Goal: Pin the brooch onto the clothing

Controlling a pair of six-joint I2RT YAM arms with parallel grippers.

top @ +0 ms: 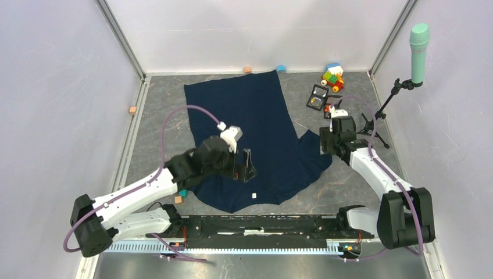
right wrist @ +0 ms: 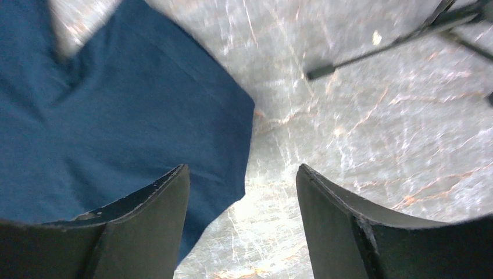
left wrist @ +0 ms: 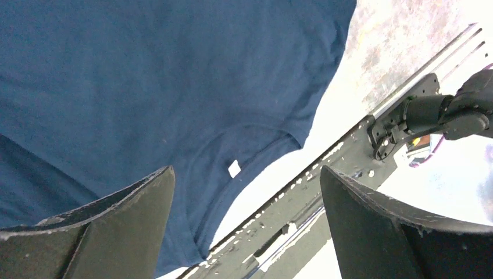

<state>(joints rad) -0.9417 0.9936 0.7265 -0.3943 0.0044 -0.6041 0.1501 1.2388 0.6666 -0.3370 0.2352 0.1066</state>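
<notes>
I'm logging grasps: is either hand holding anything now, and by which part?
Nothing is held. The left hand is open above the navy shirt; the right hand is open over its sleeve edge.

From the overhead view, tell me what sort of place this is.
Most likely a robotics lab cell, not a home: plain white panels on metal posts box in the table, a teal microphone stands on a tripod, and toy blocks lie near the shirt.
</notes>
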